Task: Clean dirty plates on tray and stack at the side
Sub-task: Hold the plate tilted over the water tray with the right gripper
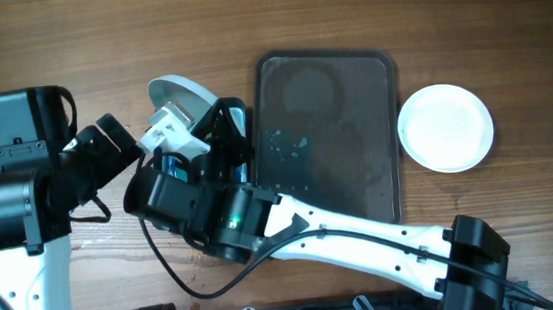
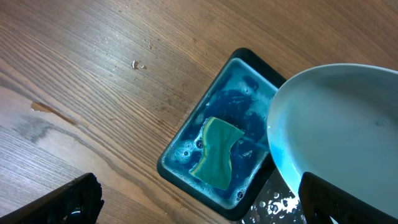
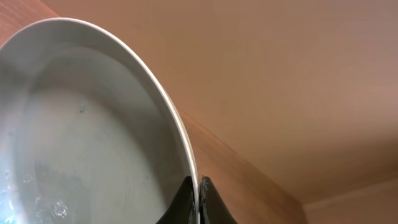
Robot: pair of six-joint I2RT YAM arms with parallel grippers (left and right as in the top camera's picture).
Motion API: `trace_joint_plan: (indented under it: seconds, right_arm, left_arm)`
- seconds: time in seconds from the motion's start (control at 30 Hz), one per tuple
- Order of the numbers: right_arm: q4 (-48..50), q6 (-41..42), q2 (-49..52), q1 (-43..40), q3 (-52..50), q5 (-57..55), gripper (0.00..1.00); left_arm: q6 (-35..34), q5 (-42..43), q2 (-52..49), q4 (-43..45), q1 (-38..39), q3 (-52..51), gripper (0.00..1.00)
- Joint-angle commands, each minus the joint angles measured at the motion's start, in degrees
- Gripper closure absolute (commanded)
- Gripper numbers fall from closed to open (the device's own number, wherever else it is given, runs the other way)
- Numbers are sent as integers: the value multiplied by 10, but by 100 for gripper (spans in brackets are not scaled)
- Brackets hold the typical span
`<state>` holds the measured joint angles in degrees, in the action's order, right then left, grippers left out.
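The right claw (image 3: 197,186) grips the rim of a tilted plate (image 1: 176,92) over the blue tub (image 2: 186,149), at nine o'clock from the tray (image 1: 352,98). The left claw (image 2: 199,186) is wide open beside the plate.

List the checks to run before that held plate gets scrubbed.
1. Right end effector pinching the held plate by its rim: ok.
2. Left end effector open: ok.
3. Sponge lying free in the blue tub: ok.
4. Held plate's face clean: cannot tell, droplets show.
5. Tray holds no plates: ok.
6. Stacked plate beside the tray: ok.
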<state>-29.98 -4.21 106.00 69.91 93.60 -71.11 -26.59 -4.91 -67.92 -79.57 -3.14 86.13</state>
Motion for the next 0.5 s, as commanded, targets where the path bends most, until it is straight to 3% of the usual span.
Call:
trace_joint_plan:
  seconds: [0.0,0.47]
  right_arm:
    - [4,-18,-2,4,17,-26,96]
    - [21,-16,-1,3,16,-21,96]
  left_arm:
    - [9,-1,2,0,-1,6,0]
    - [9,-1,2,0,-1,5,0]
